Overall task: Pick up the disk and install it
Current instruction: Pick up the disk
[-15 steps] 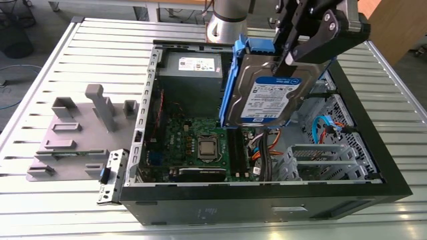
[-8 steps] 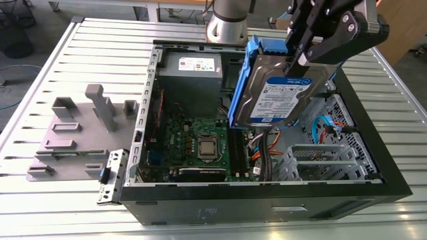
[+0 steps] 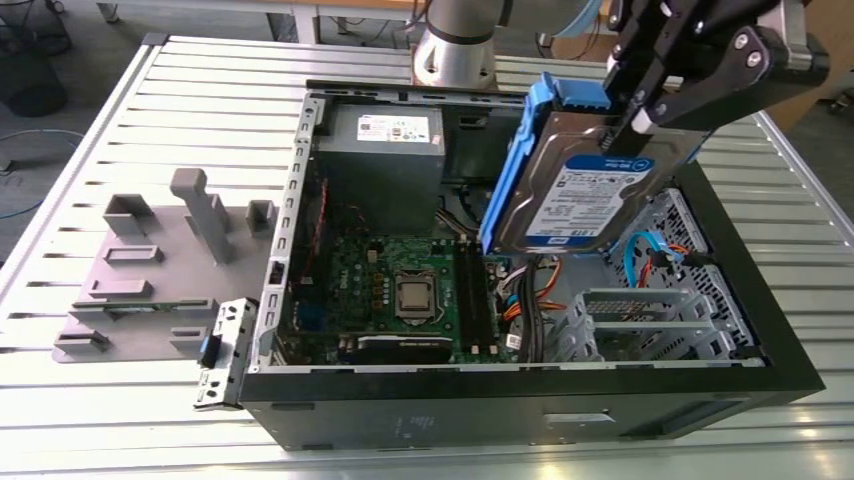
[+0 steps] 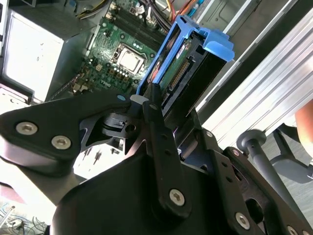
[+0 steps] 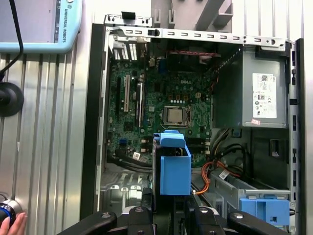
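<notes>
1. On the exterior view's left, a grey fixture (image 3: 160, 270) sits on the worktop (image 3: 80, 150).
2. At centre lies the open computer case (image 3: 534, 405).
3. To the right, the pincer (image 3: 638, 118) clamps the disk (image 3: 587, 200) on edge above the case. I judge the pick-up done and the disk not yet installed.

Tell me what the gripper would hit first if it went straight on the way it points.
Shut on the disk, the gripper points down into the computer case. The disk's lower end would likely meet the motherboard edge or the cables beside it first; depth unclear.
</notes>
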`<act>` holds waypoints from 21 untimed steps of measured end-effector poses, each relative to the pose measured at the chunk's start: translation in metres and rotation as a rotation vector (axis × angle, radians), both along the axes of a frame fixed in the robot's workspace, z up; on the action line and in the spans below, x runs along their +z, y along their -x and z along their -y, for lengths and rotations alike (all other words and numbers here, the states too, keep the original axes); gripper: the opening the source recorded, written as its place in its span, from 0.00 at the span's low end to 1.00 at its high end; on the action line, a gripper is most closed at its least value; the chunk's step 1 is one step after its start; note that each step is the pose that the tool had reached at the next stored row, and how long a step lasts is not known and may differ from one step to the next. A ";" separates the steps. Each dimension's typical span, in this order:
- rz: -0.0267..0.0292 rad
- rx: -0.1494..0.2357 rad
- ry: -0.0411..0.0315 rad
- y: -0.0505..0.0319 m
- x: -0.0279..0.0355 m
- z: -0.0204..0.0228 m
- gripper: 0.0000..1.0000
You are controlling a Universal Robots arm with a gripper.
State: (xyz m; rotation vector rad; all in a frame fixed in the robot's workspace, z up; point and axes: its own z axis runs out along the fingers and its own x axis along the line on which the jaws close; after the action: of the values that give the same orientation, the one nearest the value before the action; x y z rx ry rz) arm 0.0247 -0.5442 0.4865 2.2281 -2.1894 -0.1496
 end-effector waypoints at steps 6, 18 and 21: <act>-0.0014 0.000 0.0000 -0.0141 0.0000 -0.0001 0.35; -0.0013 0.000 0.0001 -0.0159 0.0000 0.0013 0.35; -0.0013 0.000 0.0001 -0.0158 0.0000 0.0031 0.35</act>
State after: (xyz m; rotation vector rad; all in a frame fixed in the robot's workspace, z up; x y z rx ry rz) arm 0.0405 -0.5473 0.4865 2.2272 -2.1887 -0.1509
